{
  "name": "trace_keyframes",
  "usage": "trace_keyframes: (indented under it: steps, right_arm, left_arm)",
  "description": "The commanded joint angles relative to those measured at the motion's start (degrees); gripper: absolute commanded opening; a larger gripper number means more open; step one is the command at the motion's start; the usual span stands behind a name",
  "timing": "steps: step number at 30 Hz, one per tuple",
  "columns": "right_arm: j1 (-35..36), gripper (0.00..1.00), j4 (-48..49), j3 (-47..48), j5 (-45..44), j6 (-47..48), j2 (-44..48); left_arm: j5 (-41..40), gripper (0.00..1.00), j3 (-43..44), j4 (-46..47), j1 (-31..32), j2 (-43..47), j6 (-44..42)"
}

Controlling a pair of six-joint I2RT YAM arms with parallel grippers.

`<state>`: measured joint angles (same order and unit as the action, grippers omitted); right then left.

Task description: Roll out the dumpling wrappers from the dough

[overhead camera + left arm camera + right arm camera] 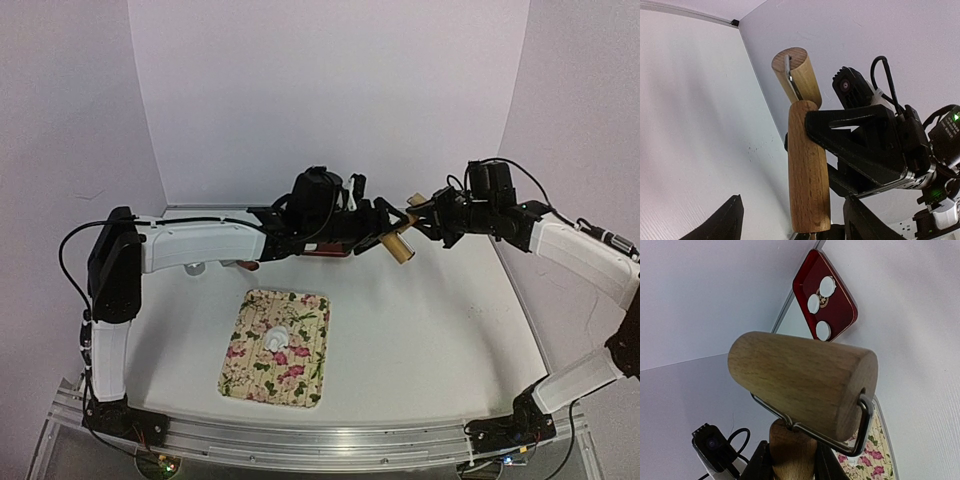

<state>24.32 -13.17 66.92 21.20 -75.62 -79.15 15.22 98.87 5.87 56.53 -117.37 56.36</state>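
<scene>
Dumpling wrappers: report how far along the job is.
Done: three wrappers lie on the red tray. In hand: the right pincer holds the roller aloft by its handle; the left pincer is open beside it. Left: the dough lump on the floral mat is not yet rolled.

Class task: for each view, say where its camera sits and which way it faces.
Top external: above and behind the bases, looking down on the table, floral mat and both raised arms.
Left wrist: on the left arm, facing the wooden roller and right gripper; own fingers at bottom.
Right wrist: facing the roller head, red tray beyond; own fingers at bottom.
Shared: all show the roller.
</scene>
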Motion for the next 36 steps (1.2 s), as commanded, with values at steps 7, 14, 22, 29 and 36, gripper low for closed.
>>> trace_keyframes:
  steps: [7, 14, 22, 29, 36]
  right_arm:
    - [2.5, 0.0, 2.9, 2.6, -4.5, -2.7, 1.5]
    - [2.5, 0.26, 2.2, -0.3, -7.8, 1.1, 3.4]
    - [2.4, 0.91, -2.2, 1.4, -13.7, 14.7, 5.8]
    - [-6.4, 0.98, -3.7, 3.9, 1.4, 32.0, 3.9]
    - [-10.3, 0.98, -3.8, 8.6, 40.0, 43.0, -3.3]
  left_arm:
    - [3.2, 0.31, 0.3, 7.3, -0.1, 0.1, 4.9]
    - [1.4, 0.0, -4.7, 9.6, -0.2, 4.7, 4.5]
    - [2.9, 0.0, -8.8, 6.3, -2.9, 11.0, 6.0]
    - [10.6, 0.0, -13.5, 4.3, -7.5, 16.8, 4.0]
    - [24.6, 0.0, -20.6, 2.7, -12.6, 22.4, 0.0]
